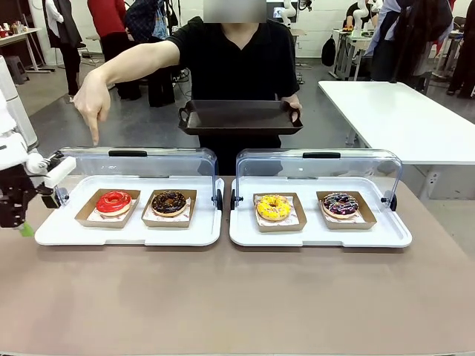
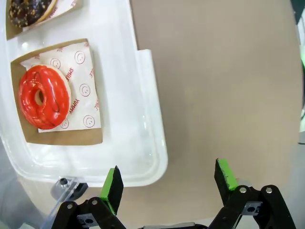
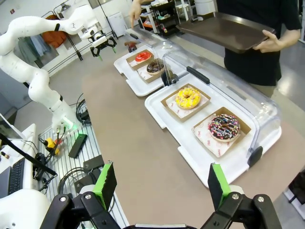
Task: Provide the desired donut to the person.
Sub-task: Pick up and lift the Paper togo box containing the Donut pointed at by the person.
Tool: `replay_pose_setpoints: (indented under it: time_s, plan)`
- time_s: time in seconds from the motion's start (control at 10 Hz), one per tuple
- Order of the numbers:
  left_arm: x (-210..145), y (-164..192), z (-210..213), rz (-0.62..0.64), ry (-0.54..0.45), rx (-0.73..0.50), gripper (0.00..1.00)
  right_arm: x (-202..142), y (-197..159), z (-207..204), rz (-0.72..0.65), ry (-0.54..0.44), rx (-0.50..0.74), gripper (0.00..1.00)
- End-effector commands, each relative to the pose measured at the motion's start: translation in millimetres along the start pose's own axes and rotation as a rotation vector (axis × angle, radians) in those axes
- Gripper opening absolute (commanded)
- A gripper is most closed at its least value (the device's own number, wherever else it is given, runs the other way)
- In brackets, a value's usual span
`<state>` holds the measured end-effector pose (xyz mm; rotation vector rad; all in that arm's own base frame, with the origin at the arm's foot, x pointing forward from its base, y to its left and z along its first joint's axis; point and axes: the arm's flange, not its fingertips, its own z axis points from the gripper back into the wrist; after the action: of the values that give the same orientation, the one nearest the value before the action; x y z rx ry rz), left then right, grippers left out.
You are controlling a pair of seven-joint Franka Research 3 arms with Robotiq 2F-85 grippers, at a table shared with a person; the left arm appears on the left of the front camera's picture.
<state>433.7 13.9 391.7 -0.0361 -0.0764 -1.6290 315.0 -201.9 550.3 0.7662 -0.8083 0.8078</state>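
Red-glazed donut (image 1: pixel 113 202) sits at the left end of the left white tray (image 1: pixel 126 236), near the left edge of the tabletop (image 1: pixel 237 297); the person's hand (image 1: pixel 92 100) points down at it. Left gripper (image 2: pixel 167 174) hangs beside that tray, fingers spread and empty; right gripper (image 3: pixel 161 176) likewise spread.

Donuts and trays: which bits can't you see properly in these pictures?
Chocolate donut, left wrist view: cut off by the top edge.
Print on the paper, left wrist view: partly covered by the red donut.
Person's pointing hand, right wrist view: small and cut by the top edge.
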Motion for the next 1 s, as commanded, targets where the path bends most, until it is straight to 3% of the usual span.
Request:
replay_pose_setpoints:
  time_s: [0.0, 0.2, 0.3, 0.9]
  plan:
    - [9, 13, -9, 0.004, 0.027, 0.020, 1.00, 1, -2, 0, 0.012, -0.024, 0.007, 1.00]
    - [10, 12, 6, 0.015, -0.019, 0.050, 1.00, 1, -2, 0, 0.012, -0.024, 0.007, 1.00]
    - [5, 12, -13, -0.008, 0.008, 0.018, 1.00, 1, -2, 0, 0.012, -0.024, 0.007, 1.00]
    - [5, 12, -13, -0.008, 0.008, 0.018, 1.00, 1, -2, 0, 0.012, -0.024, 0.007, 1.00]
